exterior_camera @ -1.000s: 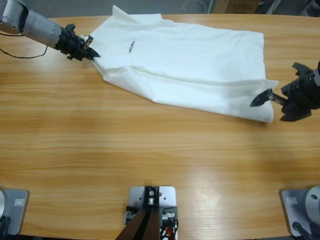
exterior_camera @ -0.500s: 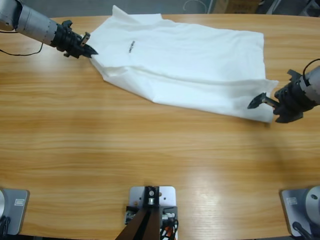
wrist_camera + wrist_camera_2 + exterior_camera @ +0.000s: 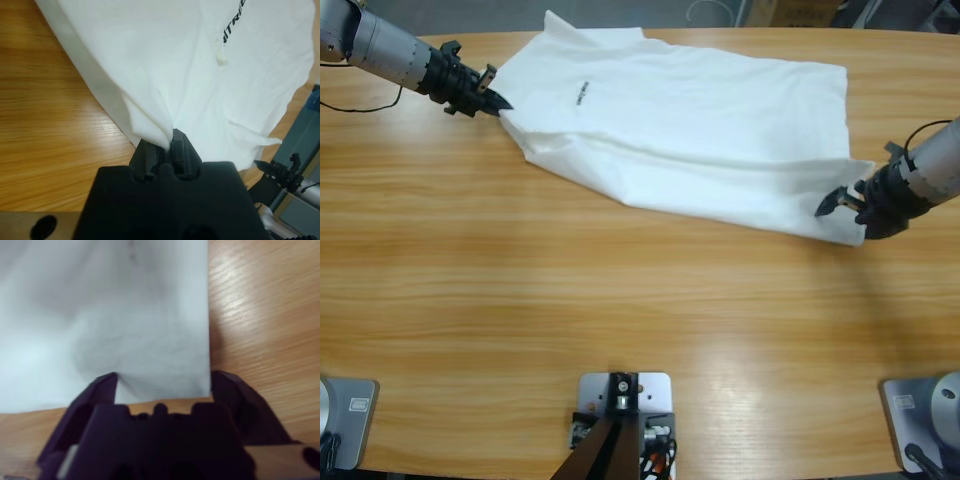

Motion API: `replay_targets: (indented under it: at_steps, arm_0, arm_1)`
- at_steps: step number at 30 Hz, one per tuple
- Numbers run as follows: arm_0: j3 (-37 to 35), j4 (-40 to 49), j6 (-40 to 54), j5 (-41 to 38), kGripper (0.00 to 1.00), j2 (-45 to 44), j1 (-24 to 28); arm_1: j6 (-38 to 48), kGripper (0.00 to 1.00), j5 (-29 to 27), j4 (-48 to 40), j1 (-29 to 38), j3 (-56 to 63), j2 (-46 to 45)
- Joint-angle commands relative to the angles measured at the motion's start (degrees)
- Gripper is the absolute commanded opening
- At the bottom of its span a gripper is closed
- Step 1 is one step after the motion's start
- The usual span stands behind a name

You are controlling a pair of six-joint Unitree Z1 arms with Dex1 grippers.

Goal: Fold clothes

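Right now I have the left gripper (image 3: 492, 100) clenched on a bunched sleeve edge of the T-shirt (image 3: 700, 130), which lies spread across the far side of the desk (image 3: 620, 300). My right gripper (image 3: 840, 203) is spread wide around the hem corner, not yet pinching, presumably so both ends can be lifted together.

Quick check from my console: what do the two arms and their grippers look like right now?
Both arms are silver-grey metal tubes ending in black wrists. The left gripper and right gripper each have a blocky black body with two pointed black fingers. A thin dark cable trails beside each arm.
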Motion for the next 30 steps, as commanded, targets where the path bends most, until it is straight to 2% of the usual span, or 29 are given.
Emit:
replay_targets:
  at_steps: [1, 2, 3, 4, 6, 7, 19, 25, 30]
  arm_0:
    - [-0.22, 0.93, 0.91, 0.10, 0.000, -0.20, 1.11]
    - [-0.23, 0.93, 0.91, 0.10, 0.000, -0.26, 1.18]
    - [-0.31, 0.93, 0.97, 0.10, 0.000, -0.29, 1.28]
    - [-0.31, 0.93, 1.00, 0.10, 0.000, -0.29, 1.39]
    - [-0.31, 0.93, 1.04, 0.10, 0.000, -0.29, 1.55]
    - [-0.31, 0.93, 1.09, 0.10, 0.000, -0.29, 1.55]
    - [-0.09, 2.06, 2.16, 0.10, 0.000, -2.24, 2.56]
    - [0.05, 2.37, 2.94, 0.24, 0.000, -10.86, 4.18]
    - [-0.22, 6.87, 4.71, -0.04, 0.000, -16.22, 9.23]
  arm_1:
    - [-1.32, 0.439, 1.40, -1.75, -0.97, 1.42, 4.07]
    - [-1.32, 0.429, 1.51, -1.82, -0.97, 1.42, 4.13]
    - [-1.34, 0.341, 1.59, -1.82, -0.97, 1.45, 4.11]
    - [-1.41, 0.295, 1.61, -1.82, -0.97, 1.49, 4.11]
    - [-1.41, 0.017, 1.61, -1.82, -0.97, 1.51, 4.11]
    - [-1.41, 0.000, 1.61, -1.82, -0.97, 1.51, 4.11]
    - [-1.48, 0.000, -0.32, -1.14, -0.89, 1.15, 0.40]
    - [-4.50, 0.000, -3.12, 8.39, -0.89, -4.72, -7.12]
    - [-6.24, 0.000, -4.87, 17.43, -0.97, -12.31, -12.26]
